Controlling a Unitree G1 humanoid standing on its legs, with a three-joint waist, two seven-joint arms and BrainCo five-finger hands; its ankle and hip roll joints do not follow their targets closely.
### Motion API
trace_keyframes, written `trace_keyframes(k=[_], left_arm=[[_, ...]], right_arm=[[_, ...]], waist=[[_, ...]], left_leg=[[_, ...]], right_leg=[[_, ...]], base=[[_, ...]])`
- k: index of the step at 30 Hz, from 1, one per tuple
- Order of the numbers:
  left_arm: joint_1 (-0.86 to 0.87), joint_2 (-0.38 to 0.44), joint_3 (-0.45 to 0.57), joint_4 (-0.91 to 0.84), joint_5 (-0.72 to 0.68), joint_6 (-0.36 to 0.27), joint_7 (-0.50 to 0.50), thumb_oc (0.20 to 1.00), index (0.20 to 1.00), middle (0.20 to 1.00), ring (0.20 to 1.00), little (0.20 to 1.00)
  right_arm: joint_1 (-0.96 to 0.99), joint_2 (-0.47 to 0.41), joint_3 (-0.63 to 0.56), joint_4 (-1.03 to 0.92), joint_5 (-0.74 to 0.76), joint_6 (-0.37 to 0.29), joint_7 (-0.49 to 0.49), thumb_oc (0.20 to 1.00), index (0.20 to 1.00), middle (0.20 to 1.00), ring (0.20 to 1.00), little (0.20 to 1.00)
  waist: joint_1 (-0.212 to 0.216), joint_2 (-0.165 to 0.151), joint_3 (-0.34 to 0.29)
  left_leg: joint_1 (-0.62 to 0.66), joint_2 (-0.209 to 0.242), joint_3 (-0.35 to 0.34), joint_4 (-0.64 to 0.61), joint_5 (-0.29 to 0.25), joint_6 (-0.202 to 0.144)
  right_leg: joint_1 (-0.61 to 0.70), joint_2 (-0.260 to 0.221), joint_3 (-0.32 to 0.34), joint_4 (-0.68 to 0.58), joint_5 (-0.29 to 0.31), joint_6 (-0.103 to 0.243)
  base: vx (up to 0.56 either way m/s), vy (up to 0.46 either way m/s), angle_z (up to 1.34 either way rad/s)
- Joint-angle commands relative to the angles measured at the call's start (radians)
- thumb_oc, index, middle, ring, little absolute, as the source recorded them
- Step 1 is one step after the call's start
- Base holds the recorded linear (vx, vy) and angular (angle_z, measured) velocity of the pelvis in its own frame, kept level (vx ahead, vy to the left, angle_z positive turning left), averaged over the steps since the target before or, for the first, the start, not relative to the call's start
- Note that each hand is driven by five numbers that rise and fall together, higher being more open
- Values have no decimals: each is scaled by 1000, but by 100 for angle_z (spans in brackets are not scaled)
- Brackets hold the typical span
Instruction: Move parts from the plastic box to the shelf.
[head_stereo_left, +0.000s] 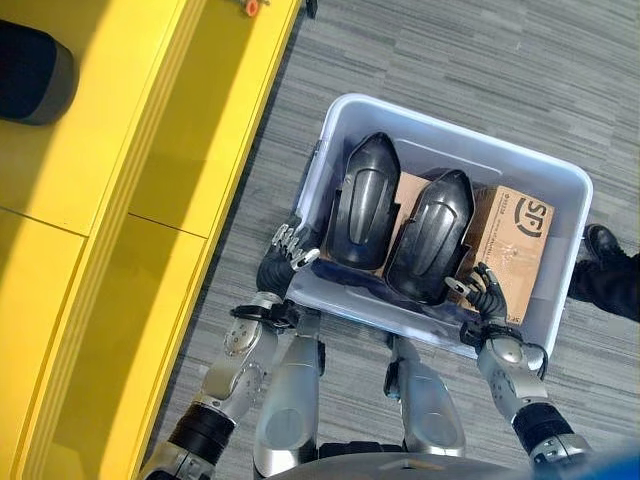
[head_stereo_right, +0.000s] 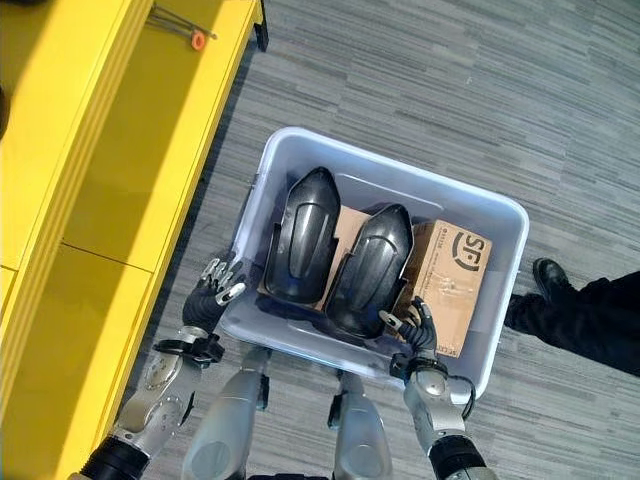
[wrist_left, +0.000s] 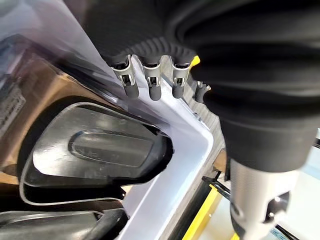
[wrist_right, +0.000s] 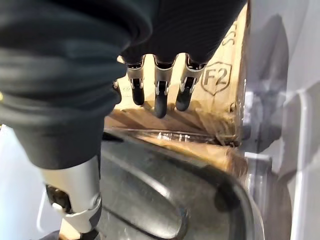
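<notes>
Two black moulded parts lie side by side inside the plastic box (head_stereo_left: 560, 260), both long and domed, tilted with their narrow ends toward the far wall. The left part (head_stereo_left: 362, 200) sits near the box's left wall and the right part (head_stereo_left: 432, 235) lies just beside it, toward the middle; both rest on top of brown cardboard. A cardboard box (head_stereo_left: 512, 245) fills the right end of the plastic box, touching the right part's edge. The left hand (head_stereo_left: 288, 250) is at the box's near left corner, on the outside of the wall, with its fingers (wrist_left: 152, 82) loosely extended and only slightly bent, their dark tips at the rim; they hold nothing, and the left part lies just past them on the inner side of the wall. The right hand (head_stereo_left: 485, 290) is over the near right side of the box, its fingers (wrist_right: 160, 95) relaxed and apart from the thumb, hanging above the cardboard box and gripping nothing, with the right part just beside them. The plastic box stands on a grey striped floor (head_stereo_left: 480, 60), next to a yellow shelf (head_stereo_left: 120, 200) on the robot's left. A person's dark shoe (head_stereo_left: 603, 243) shows on the floor to the right of the box.
</notes>
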Motion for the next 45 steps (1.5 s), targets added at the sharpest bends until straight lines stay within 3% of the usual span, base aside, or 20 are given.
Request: trace_keyframes(k=[1, 28, 45], left_arm=[[7, 13, 1, -47, -18, -50, 7, 1000, 1000, 1000, 1000, 1000], [-3, 14, -5, -45, -22, -56, 21, 1000, 1000, 1000, 1000, 1000], [2, 19, -16, -28, -18, -44, 4, 1000, 1000, 1000, 1000, 1000]], right_arm=[[-13, -19, -49, -14, 35, -48, -31, 1000, 1000, 1000, 1000, 1000], [-47, 0, -5, -63, 53, -63, -25, 1000, 1000, 1000, 1000, 1000], [12, 1, 24, -197, 100, -70, 36, 1000, 1000, 1000, 1000, 1000]], waist=[[8, 6, -49], [19, 11, -18], [7, -1, -101]], left_leg=[[-40, 76, -3, 42, -8, -13], [-82, 67, -16, 65, -10, -9], [-16, 77, -10, 25, -13, -13]], right_leg=[[-65, -123, 12, 123, 39, 65], [-86, -122, 0, 141, 36, 63], [-45, -121, 3, 126, 24, 68]], base=[[0, 0, 0], [1, 0, 0], [28, -4, 0]])
